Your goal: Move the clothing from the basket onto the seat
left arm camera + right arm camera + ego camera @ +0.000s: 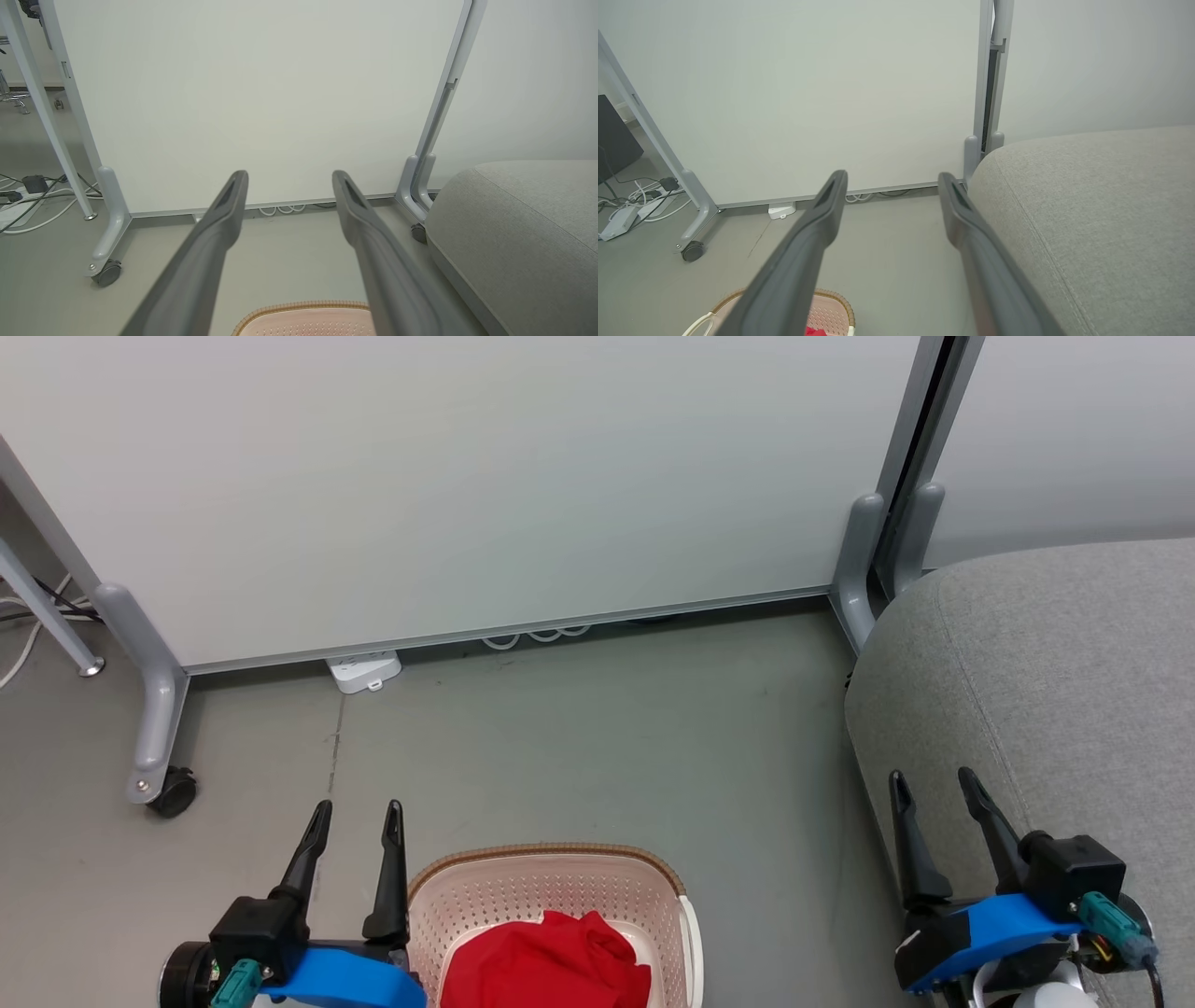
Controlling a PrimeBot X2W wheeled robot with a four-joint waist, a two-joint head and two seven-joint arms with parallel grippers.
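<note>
Head view first, says the inspector. Where is the clothing?

The clothing (546, 961) is a crumpled red bundle lying inside the basket (560, 887), answers the assistant. The basket stands on the grey floor (607, 728) at the lower edge of the view, its brown rim facing a white partition panel (467, 476).

And the seat?

The seat (1055, 672), grey fabric with a rounded edge, stands to the right, well apart from the basket, with floor between them.

State of the tools?

The left tool (359, 805) sits just beside the basket's left wall. It is released, with fingers spread and pointing towards the panel, grasping nothing. The right tool (932, 775) is likewise spread and grasping nothing. It stands in front of the seat's near corner, and I cannot tell whether it touches the fabric. Both wrist views show a wide gap between each pair of fingers.

Anything further on the floor?

A white power strip (364, 670) lies at the foot of the panel. A black castor (175, 793) sits under the panel's left leg.
</note>
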